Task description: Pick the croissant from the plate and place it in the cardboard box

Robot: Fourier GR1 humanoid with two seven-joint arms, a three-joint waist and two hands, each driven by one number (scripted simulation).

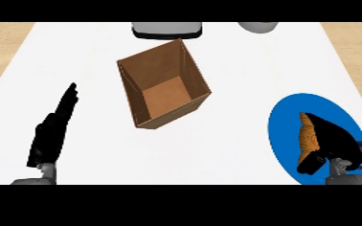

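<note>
An orange-brown croissant (308,136) lies on a blue plate (286,119) at the right edge of the head view. My right hand (332,141) sits over the croissant's right side, fingers curled round it and hiding part of it. The open cardboard box (164,84) stands in the middle of the white counter, its inside bare. At the lower left, my left hand (53,131) rests open with straight fingers pointing up, well apart from the box.
A grey and black appliance (167,29) stands at the counter's back edge behind the box. A pale round vessel (257,27) sits at the back right. White counter lies between the box and the plate.
</note>
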